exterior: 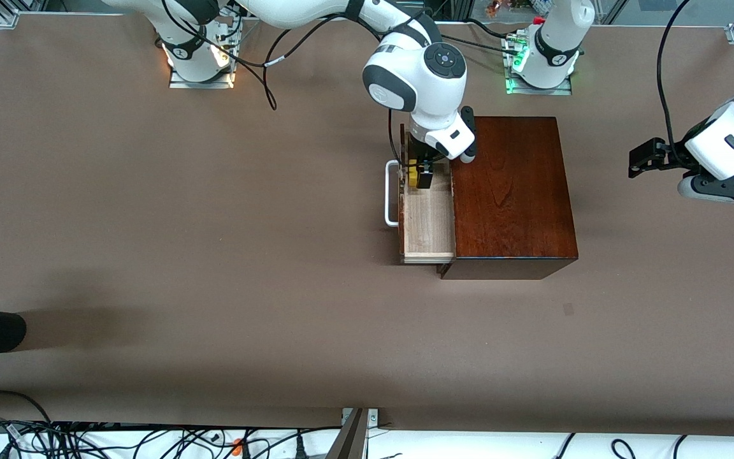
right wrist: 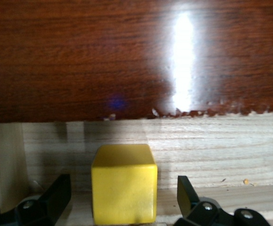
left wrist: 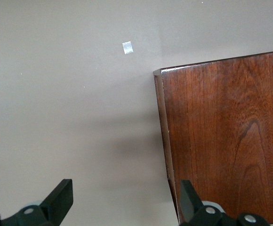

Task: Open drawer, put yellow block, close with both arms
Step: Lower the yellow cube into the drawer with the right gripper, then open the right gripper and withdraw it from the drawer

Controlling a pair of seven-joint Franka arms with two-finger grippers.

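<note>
Here the drawer (exterior: 429, 223) stands pulled out of the wooden box (exterior: 512, 194), toward the right arm's end of the counter (exterior: 214, 255), its white handle (exterior: 392, 193) facing that way. The right gripper (exterior: 419, 174) is down inside the drawer at the end farther from the front camera. Its fingers (right wrist: 56, 193) are spread apart, released, with a gap on either side of the yellow block (right wrist: 124, 183). The block sits on the pale wood floor of the drawer, between the fingers and close to the dark drawer front. The left gripper (exterior: 644, 158) hangs over the bare counter toward the left arm's end, apart from the box. In the left wrist view its fingers (left wrist: 61, 197) are wide open and hold nothing, with a corner of the box top (left wrist: 226, 136) below them.
</note>
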